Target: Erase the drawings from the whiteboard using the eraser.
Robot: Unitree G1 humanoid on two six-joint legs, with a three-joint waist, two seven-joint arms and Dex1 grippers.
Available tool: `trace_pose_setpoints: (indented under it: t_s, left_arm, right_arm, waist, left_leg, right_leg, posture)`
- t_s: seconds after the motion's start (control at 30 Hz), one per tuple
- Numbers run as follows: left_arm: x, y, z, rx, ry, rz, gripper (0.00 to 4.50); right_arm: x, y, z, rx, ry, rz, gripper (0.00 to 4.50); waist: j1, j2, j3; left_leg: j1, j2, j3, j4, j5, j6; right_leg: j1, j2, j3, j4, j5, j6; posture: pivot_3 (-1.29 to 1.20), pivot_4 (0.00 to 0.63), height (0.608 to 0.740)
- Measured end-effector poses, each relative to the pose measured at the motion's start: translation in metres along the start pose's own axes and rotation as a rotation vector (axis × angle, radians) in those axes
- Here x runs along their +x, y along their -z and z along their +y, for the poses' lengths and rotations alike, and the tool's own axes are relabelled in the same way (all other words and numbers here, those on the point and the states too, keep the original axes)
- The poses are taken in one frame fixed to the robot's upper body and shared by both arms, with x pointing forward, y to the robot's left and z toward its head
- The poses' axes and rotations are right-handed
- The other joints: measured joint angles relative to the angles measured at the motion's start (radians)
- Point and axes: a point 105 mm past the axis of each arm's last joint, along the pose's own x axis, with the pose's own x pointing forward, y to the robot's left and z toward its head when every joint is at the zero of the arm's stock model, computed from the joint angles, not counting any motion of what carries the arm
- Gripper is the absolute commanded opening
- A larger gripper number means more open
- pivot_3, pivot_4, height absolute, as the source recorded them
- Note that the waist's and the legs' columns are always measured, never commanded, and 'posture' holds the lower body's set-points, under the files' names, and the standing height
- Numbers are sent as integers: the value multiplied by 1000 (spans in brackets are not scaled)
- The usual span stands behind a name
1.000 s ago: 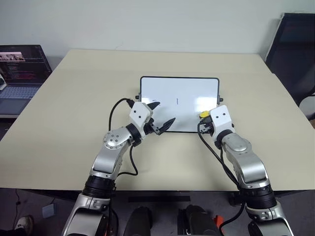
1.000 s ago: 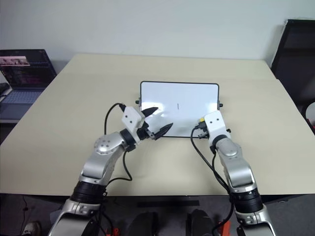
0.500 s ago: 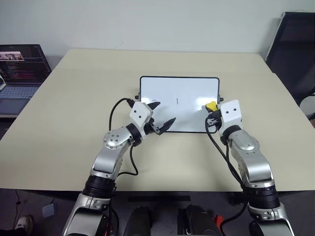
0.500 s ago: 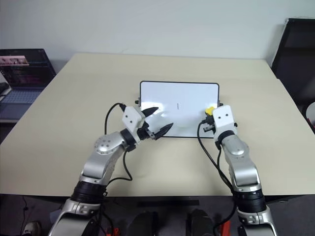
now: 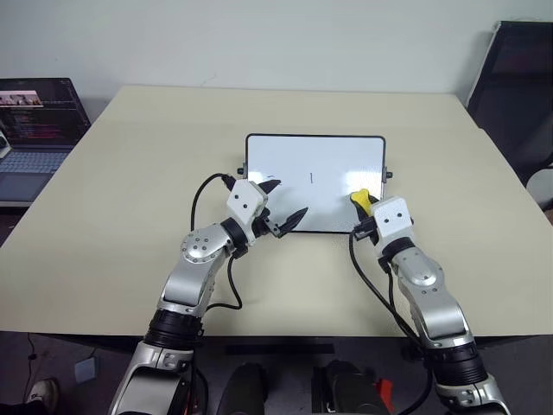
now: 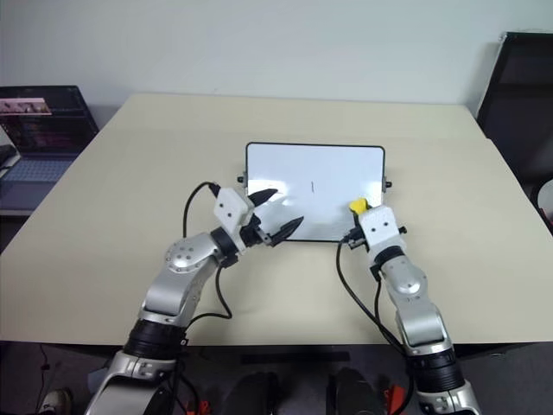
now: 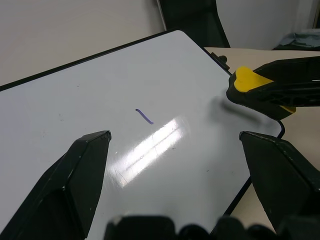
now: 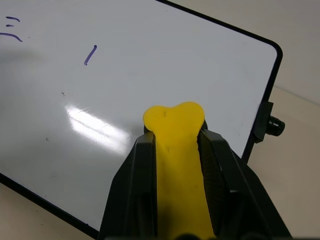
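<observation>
Right wrist view: right gripper (image 8: 175, 150) clamps eraser (image 8: 176, 131) over whiteboard (image 8: 150, 75), lower right of frame; drawings (image 8: 90, 54) sit upper left. Left gripper (image 5: 287, 218) gapes empty at board's near-left edge. Risk: eraser held level, so its edge may skid w/o wiping, or shove the board.

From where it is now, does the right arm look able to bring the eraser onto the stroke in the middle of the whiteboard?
Probably yes. The right gripper is shut on the eraser over the whiteboard, and only bare board lies between it and the stroke. The left gripper sits nearer the board's front-left corner, off that path.
</observation>
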Motion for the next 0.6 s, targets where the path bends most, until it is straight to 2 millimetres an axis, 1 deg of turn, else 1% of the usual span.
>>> trace_pose_setpoints:
  t_s: [0.37, 0.47, 0.6]
  left_arm:
    - [-1, 0, 1, 0, -7, 1, 4500]
    - [-5, 1, 8, -11, -57, 1, 4500]
    - [-18, 6, 20, -50, -150, 16, 4500]
  right_arm:
    - [4, -4, 0, -15, -5, -23, 872]
    - [8, -10, -2, -23, -10, -40, 872]
    - [15, -15, -3, -29, -20, -53, 872]
  waist:
    - [0, 0, 0]
    - [-1, 0, 0]
    - [-1, 0, 0]
  left_leg:
    - [0, 0, 0, 0, 0, 0]
    - [0, 0, 0, 0, 0, 0]
    - [0, 0, -1, 0, 0, 0]
  right_leg:
    - [0, 0, 0, 0, 0, 0]
    - [0, 0, 0, 0, 0, 0]
    - [0, 0, 0, 0, 0, 0]
  posture:
    - [0, 150, 740]
    - [0, 150, 740]
    - [0, 150, 740]
